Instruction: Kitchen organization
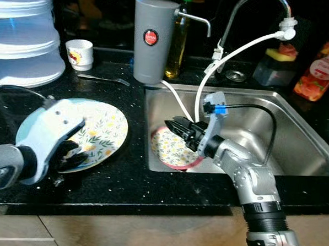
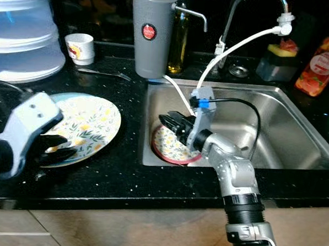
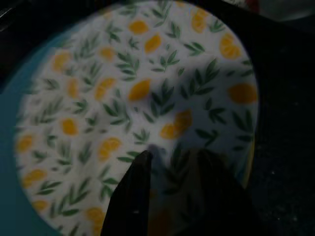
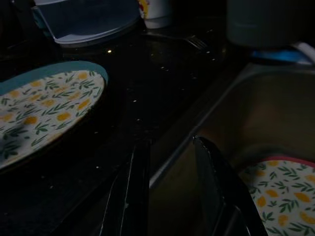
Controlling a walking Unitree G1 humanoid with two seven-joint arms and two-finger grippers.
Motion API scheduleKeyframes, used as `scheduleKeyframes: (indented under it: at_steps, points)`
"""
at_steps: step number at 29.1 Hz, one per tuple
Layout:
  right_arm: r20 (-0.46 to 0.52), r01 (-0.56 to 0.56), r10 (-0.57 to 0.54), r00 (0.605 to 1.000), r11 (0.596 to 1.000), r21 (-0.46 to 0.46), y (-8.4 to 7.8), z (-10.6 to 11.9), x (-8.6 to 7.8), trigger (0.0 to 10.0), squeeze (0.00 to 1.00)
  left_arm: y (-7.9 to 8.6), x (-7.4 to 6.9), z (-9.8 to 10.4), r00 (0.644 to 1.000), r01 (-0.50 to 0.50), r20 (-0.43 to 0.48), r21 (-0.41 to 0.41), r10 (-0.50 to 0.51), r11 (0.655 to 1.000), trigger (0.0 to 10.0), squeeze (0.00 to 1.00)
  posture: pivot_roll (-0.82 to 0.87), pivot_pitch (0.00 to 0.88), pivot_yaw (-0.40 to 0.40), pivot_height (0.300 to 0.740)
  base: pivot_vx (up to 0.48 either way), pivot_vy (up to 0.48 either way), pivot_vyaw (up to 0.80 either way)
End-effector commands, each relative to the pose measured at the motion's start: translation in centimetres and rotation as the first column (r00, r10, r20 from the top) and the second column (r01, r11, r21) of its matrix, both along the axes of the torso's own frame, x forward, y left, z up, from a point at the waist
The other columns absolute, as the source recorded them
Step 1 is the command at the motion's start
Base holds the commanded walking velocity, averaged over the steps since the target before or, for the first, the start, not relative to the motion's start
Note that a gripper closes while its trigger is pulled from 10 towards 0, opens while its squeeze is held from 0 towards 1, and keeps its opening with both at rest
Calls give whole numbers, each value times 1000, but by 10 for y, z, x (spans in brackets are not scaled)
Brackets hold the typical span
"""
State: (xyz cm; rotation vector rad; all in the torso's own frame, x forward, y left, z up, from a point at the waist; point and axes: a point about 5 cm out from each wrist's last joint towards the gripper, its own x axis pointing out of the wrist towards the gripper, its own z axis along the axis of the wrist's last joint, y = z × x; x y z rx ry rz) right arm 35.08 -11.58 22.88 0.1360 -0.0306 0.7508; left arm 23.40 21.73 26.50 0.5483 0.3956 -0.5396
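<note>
Down in the steel sink (image 1: 296, 135) a small plate (image 1: 171, 151) with a pink rim and a leaf-and-lemon pattern lies flat on the basin floor, near the wall closest to the counter. The right gripper (image 1: 178, 129) hangs well above that plate, higher than the counter top; its two black fingers (image 4: 140, 191) stand a narrow gap apart with nothing between them. A black cable loops from the wrist over the basin.

On the black counter (image 1: 128, 176), to the left of the sink, a larger plate (image 1: 106, 131) with a teal rim and the same lemon print lies flat. The left gripper (image 1: 74, 154) sits over the near edge of this plate, fingertips low above or on the printed face; contact cannot be told. In the left wrist view its fingers (image 3: 135, 196) show slightly parted and gripping nothing.

Behind the large plate a fork (image 1: 103, 79) lies on the counter, and beyond it stands a small white cup (image 1: 80, 53). A stack of clear blue-tinted containers (image 1: 23, 33) fills the far left corner. A tall grey jug (image 1: 152, 39) with a red badge stands at the sink's back left corner, a bottle of yellow oil (image 1: 178, 46) just beside it. The tap (image 1: 253, 6) arches over the basin with a white hose (image 1: 234, 55) running down from its spout. At the back right sit a dark holder with a yellow sponge (image 1: 278, 63) and an orange bottle (image 1: 320, 70)
</note>
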Motion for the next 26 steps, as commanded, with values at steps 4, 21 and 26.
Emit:
scheduleKeyframes:
  at_steps: [4, 21, 26]
  points:
    - [-9, -23, 23, 1000, 1000, 3, 0, -1, -3, 10000, 0, 3, -1, 14, 999, 34, -9, -54, -35, 998, 10000, 0, 145, 76, -56, 740, 0, 0, 0]
    - [-19, -47, 48, 999, 998, 28, 2, 0, -5, 10000, 0, 9, -25, 5, 961, 197, -193, -29, -199, 980, 10000, 0, 146, 84, -51, 740, 0, 0, 0]
    - [-20, -50, 50, 999, 998, 27, 3, 0, -6, 10000, 0, 20, -23, -2, 964, 148, -232, 49, -133, 988, 10000, 0, 146, 85, -52, 740, 0, 0, 0]
